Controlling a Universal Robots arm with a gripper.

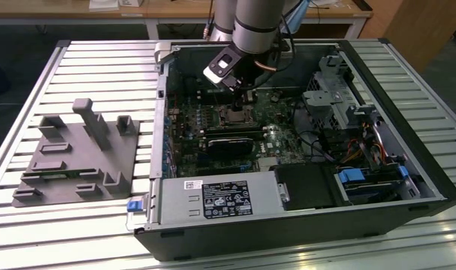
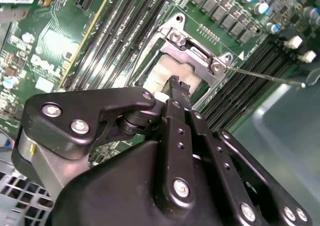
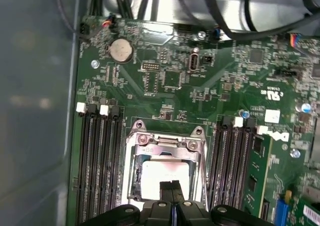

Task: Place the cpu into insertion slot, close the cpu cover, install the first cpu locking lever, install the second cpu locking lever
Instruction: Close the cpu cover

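Exterior view shows slatted metal table [image 1: 100, 62] bearing open computer case [image 1: 288, 239], gripper [image 1: 239, 103] closed tight inside.

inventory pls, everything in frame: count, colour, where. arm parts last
table: 1, silvery slats, under everything
computer case: 1, black, open, on the table
holder block: 1, grey, on the table, at the exterior view's left of the case
motherboard: 1, green, inside the case
socket: 1, dark with silvery rim, mid-board
chip: 1, pale, in the socket
cover: 1, silvery frame, over the chip
lever: 1, thin silvery rod, sticking out from the socket
memory slots: two banks, black, either side of the socket
coin battery: 1, silvery, on the board
arm: 1, silver-grey, reaching into the case
end effector: 1, black, shut, above the chip, contact unclear
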